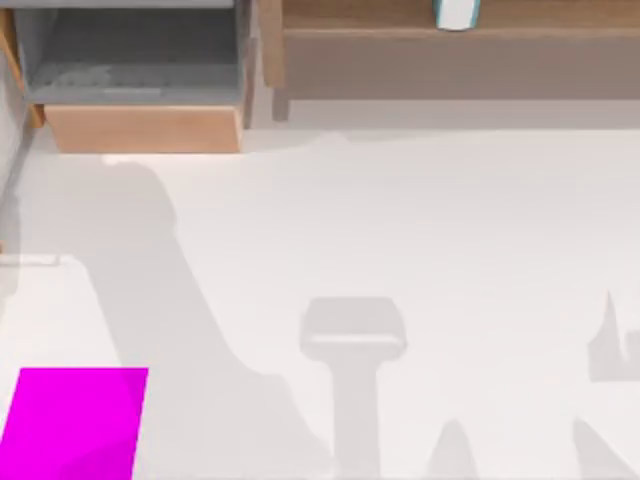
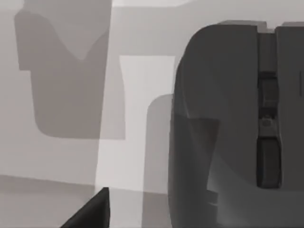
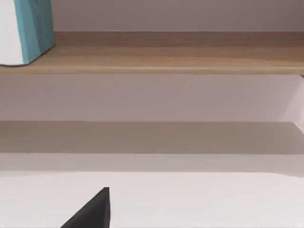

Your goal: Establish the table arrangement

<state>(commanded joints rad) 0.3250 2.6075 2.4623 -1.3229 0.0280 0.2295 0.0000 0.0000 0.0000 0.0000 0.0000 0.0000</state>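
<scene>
The surface (image 1: 450, 250) lies flat and faces up. It spreads beneath and ahead of our right fingers (image 3: 90, 213), of which we see just a dark tip. We cannot tell how far they are open or whether they hold anything. The same goes for our left fingers (image 2: 90, 213).

Just ahead of the left fingers sits a dark grey rounded thing (image 2: 223, 128) with a slot down its middle. It may be a mouse, but we cannot be sure. Beyond the right fingers runs the long wooden shelf (image 3: 166, 59), with a white-and-teal item (image 3: 28, 28) standing on it well off to one side. From above, an open drawer unit (image 1: 140, 125) stands beside the shelf, and a magenta patch (image 1: 75, 425) lies on the surface well apart from both.

The long axis of the surface seems to run parallel to the shelf, though its edges are out of frame.

We judge that nothing has been placed yet. To do this step well, we should line up squarely over one item, come down gently, close on its narrower sides, and lift it clear before carrying it across.
</scene>
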